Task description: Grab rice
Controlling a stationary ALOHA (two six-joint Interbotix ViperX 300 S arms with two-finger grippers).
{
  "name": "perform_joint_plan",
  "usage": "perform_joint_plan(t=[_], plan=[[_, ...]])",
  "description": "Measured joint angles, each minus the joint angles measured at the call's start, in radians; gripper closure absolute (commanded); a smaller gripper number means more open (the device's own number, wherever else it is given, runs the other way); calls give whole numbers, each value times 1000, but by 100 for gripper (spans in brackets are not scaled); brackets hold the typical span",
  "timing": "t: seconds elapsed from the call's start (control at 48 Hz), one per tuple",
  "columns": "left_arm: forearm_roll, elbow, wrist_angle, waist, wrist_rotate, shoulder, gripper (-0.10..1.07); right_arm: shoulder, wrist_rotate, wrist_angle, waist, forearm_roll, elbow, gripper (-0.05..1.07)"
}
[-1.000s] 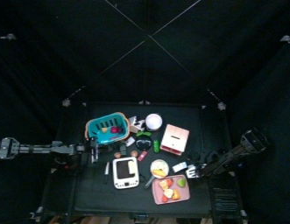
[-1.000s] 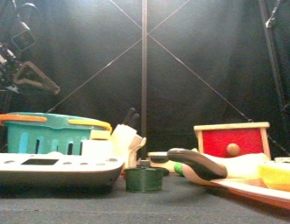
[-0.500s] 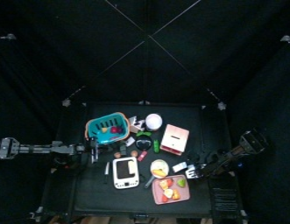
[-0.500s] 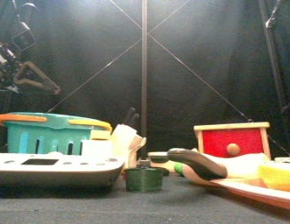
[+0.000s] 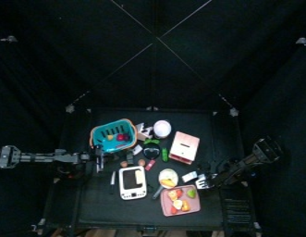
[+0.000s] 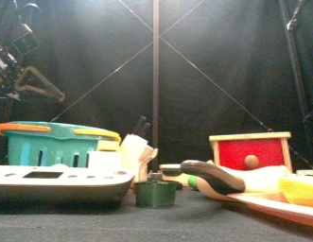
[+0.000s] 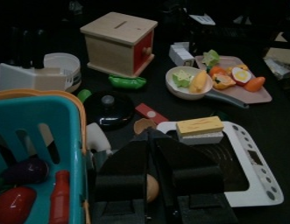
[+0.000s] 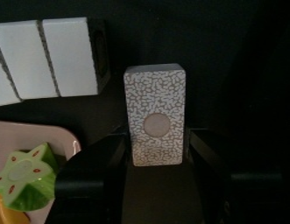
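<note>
The rice (image 8: pixel 157 114) is a speckled white block with an oval mark, lying flat on the black table. My right gripper (image 8: pixel 157 156) is down over its near end, one jaw on each side and close to its flanks; I cannot see them pressing it. In the top view the right gripper (image 5: pixel 207 182) sits at the table's right front, beside the pink tray (image 5: pixel 169 209). My left gripper (image 7: pixel 159 179) is partly open and empty. It hangs raised off the table's left side (image 5: pixel 79 159), seen high in the front view (image 6: pixel 32 85).
A teal basket (image 5: pixel 112 135) with toy food stands at the left. A red and wood box (image 5: pixel 186 145) and a white toy cooktop are in the middle. White slats (image 8: pixel 47 57) and the pink tray's corner (image 8: pixel 24 140) with a green piece (image 8: pixel 28 171) flank the rice.
</note>
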Motion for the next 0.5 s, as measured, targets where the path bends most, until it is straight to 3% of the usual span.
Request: perform_joint_plan(t=[0.188,0.5], plan=[[0,0,0,0,0,0,51,3,-6,5,0,-2,-9,43],[0,0,0,0,2,-2,51,-78,-5,120,0,-41,-63,44]])
